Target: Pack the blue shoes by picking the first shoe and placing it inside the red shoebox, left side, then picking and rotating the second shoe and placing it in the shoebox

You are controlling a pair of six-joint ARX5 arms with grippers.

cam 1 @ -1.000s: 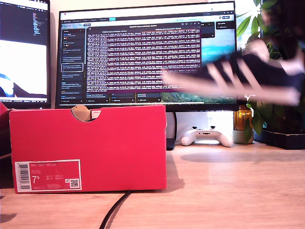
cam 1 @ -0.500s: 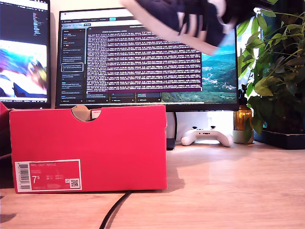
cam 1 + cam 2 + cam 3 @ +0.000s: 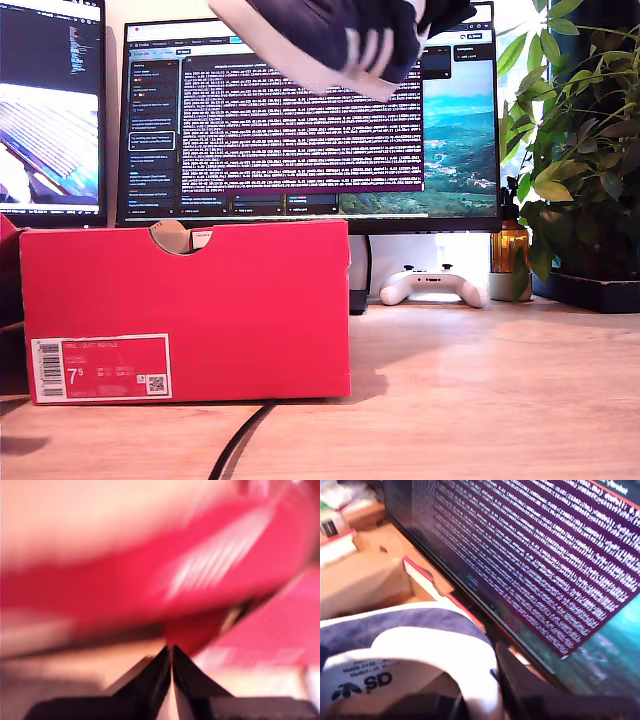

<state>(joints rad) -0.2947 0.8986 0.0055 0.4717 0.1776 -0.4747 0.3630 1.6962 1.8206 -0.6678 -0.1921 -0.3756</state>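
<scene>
Exterior view, nearest first: a black cable (image 3: 240,442) runs across the wooden counter (image 3: 480,400) up to the red shoebox (image 3: 190,310), which stands at that view's left with its white label marked 7.5 facing the camera and a half-round notch in its top edge. Behind it lie a white game controller (image 3: 435,285), a plant (image 3: 575,150) and a wide monitor (image 3: 300,120). High in front of the monitor hangs a blue shoe (image 3: 340,35), tilted, white stripes showing. In the second wrist view my second gripper (image 3: 485,700) has its fingers pinching that shoe (image 3: 405,655) at the collar, above the box. My first gripper (image 3: 171,655) shows fingers pressed together, holding nothing, before a blurred red surface.
</scene>
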